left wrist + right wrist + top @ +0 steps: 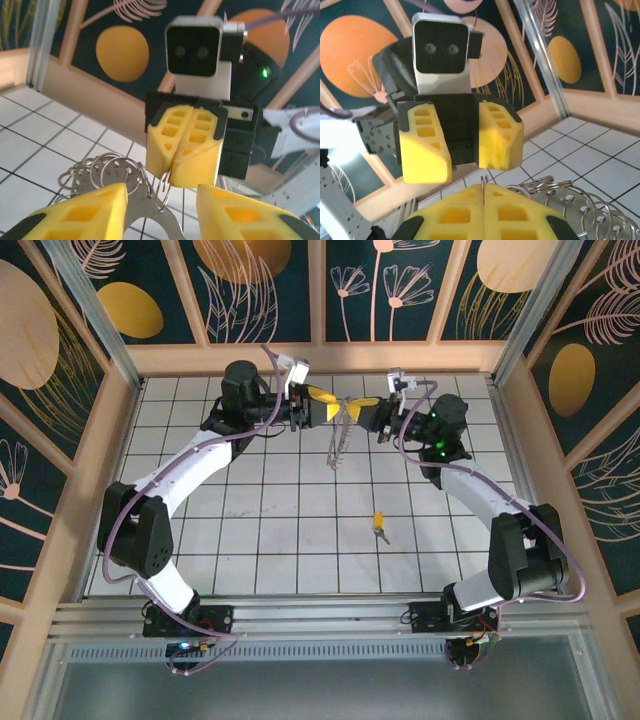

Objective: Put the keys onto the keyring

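- Two sets of jaws faced each other tip to tip above the far surface (280,530).
- Right jaws were closed, pinching one ring of the keyring (117,175).
- Left jaws stood apart, the other rings low between them.
- Keyring dangled below that spot.
- Key (379,524) lay on the tiles, well apart, nearer and rightward.
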{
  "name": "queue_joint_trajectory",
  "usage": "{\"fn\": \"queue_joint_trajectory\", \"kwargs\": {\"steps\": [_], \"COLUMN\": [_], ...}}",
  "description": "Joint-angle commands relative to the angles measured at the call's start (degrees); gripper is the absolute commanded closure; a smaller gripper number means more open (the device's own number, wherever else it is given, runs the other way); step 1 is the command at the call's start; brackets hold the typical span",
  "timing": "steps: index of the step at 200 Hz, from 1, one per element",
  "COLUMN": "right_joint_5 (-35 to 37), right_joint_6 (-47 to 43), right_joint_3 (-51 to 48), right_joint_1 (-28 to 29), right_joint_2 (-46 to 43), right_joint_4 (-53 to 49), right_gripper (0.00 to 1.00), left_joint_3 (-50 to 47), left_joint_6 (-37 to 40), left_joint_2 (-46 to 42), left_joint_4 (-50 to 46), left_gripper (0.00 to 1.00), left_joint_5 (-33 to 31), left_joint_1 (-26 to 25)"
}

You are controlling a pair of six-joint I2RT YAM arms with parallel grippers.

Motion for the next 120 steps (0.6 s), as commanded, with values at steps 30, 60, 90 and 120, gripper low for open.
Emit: {"fn": "queue_joint_trajectory", "kwargs": {"steps": [30, 60, 90, 120], "right_joint_5": [9.73, 11.16, 11.93, 12.11], "right_joint_6": [8.11, 11.21, 13.66, 15.81], "right_joint_3": [-2.41, -2.55, -2.48, -1.97], "right_joint_1": [0.19, 0.46, 1.06, 1.44], "right_joint_2": [-1.68, -0.25, 1.4, 3.37], "right_joint_4": [20.67, 26.03, 30.86, 34.27], "right_gripper": [1.0, 1.0, 1.0, 1.0], "left_joint_3": [-4.48, -4.81, -4.55, -3.75], "left_joint_6": [-15.18, -19.32, -24.16, -26.98], "left_joint_2": [-1.34, -0.21, 1.31, 1.63], "left_joint_4": [20.67, 25.58, 31.59, 35.15], "left_gripper": [0.6, 0.62, 0.65, 0.65], "left_joint_5": [-5.04, -3.99, -2.59, -1.96], "left_joint_1": [0.42, 0.38, 0.04, -0.67]}}
